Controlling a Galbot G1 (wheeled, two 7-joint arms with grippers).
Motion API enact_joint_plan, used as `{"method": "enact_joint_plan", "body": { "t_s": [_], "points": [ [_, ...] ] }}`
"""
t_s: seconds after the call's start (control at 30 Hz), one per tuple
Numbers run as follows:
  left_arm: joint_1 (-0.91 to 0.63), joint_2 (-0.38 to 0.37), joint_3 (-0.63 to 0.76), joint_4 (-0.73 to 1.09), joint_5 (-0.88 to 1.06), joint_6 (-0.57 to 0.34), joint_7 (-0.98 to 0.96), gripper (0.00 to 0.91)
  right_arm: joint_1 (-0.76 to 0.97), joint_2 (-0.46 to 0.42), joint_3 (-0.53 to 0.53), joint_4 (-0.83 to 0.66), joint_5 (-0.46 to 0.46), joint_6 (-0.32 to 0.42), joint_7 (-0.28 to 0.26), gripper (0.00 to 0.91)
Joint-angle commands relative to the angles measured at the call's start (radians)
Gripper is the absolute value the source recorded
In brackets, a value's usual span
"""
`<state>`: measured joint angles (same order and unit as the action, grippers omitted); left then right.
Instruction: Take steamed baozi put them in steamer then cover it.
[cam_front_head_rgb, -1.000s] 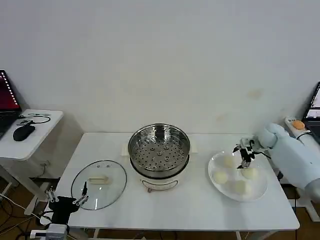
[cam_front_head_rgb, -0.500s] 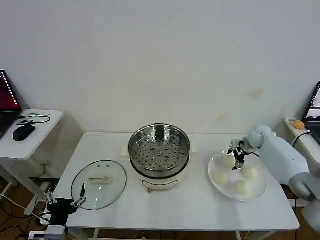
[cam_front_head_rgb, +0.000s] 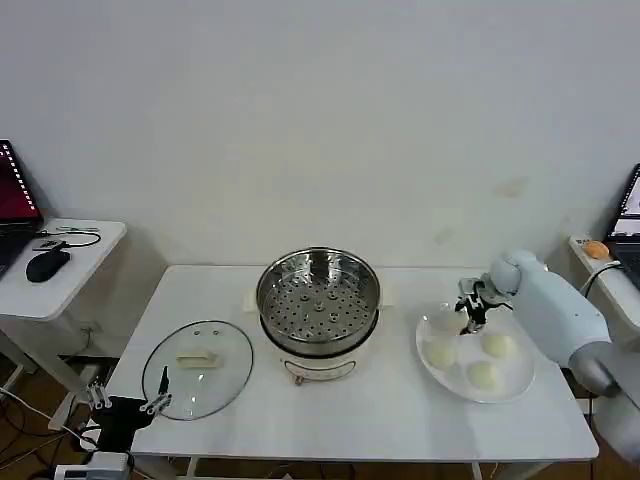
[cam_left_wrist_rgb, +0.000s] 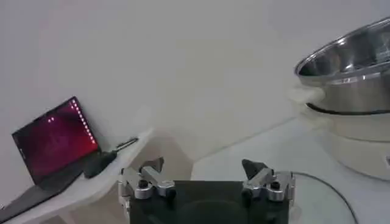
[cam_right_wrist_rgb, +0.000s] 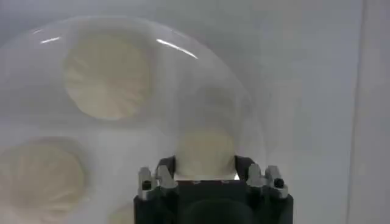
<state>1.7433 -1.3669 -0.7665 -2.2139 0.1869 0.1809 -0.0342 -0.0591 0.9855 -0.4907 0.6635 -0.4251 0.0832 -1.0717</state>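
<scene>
The steamer (cam_front_head_rgb: 318, 292), a shiny perforated basket on a white pot base, stands empty at mid-table; its side rises in the left wrist view (cam_left_wrist_rgb: 350, 67). The cover (cam_front_head_rgb: 197, 366), a glass lid with a beige handle, lies flat to its left. On the right, a white plate (cam_front_head_rgb: 520, 385) holds three steamed baozi (cam_front_head_rgb: 440, 352). My right gripper (cam_front_head_rgb: 470, 308) hangs over the plate's back edge, shut on another baozi (cam_right_wrist_rgb: 205, 151) whose sides touch both fingers. Three plated buns (cam_right_wrist_rgb: 106, 76) lie nearer the table's front. My left gripper (cam_front_head_rgb: 125, 405) waits open, high by the table's front left corner (cam_left_wrist_rgb: 203, 169).
A side table (cam_front_head_rgb: 70, 275) at the left carries a laptop (cam_left_wrist_rgb: 55, 143) and a mouse (cam_front_head_rgb: 47, 263). An orange object (cam_front_head_rgb: 597, 249) sits on a stand at the far right. Bare tabletop lies between the steamer and the plate.
My right gripper has shifted left across the plate to its back-left baozi and now has that bun between its fingers. The left arm has barely moved.
</scene>
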Motion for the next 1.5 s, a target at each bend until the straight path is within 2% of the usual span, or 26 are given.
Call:
{"method": "enact_joint_plan", "body": {
  "t_s": [0.03,0.23,0.5,0.7,0.87,1.0,1.17,1.27,1.3,1.4,1.5],
  "points": [
    [0.002,0.001,-0.001,-0.005,-0.001,0.000,0.000,0.907,0.013,-0.029,-0.024,0.055,0.028,-0.005,-0.007,0.655],
    [-0.001,0.003,0.000,-0.001,-0.003,0.002,0.001,0.907,0.089,-0.118,-0.108,0.213,0.126,-0.025,-0.026,0.665],
    [-0.011,0.000,0.014,0.005,0.000,0.004,0.001,0.907,0.343,-0.177,-0.293,0.401,0.289,-0.045,-0.039,0.665],
    [-0.016,0.005,0.011,0.008,-0.013,0.009,0.003,0.907,0.559,-0.122,-0.432,0.478,0.411,-0.059,-0.025,0.665],
    [-0.009,0.011,-0.005,-0.002,-0.041,0.025,0.003,0.907,0.662,-0.060,-0.583,0.563,0.499,-0.033,0.029,0.675],
    [0.004,0.012,-0.012,-0.006,-0.046,0.028,0.003,0.907,0.697,0.006,-0.653,0.632,0.567,-0.017,0.082,0.675],
    [0.011,0.006,-0.015,-0.017,-0.043,0.031,0.004,0.907,0.713,0.087,-0.685,0.653,0.575,0.041,0.119,0.675],
    [0.010,0.000,-0.016,-0.026,-0.042,0.033,0.003,0.907,0.701,0.129,-0.716,0.635,0.534,0.103,0.150,0.675],
    [0.012,-0.002,-0.017,-0.030,-0.042,0.034,0.004,0.907,0.690,0.140,-0.732,0.633,0.494,0.141,0.160,0.675],
    [0.016,-0.004,-0.026,-0.036,-0.044,0.034,0.004,0.907,0.663,0.154,-0.746,0.633,0.378,0.192,0.183,0.675],
    [0.019,-0.006,-0.030,-0.035,-0.044,0.034,0.004,0.907,0.630,0.165,-0.745,0.630,0.321,0.240,0.208,0.675]
  ]
}}
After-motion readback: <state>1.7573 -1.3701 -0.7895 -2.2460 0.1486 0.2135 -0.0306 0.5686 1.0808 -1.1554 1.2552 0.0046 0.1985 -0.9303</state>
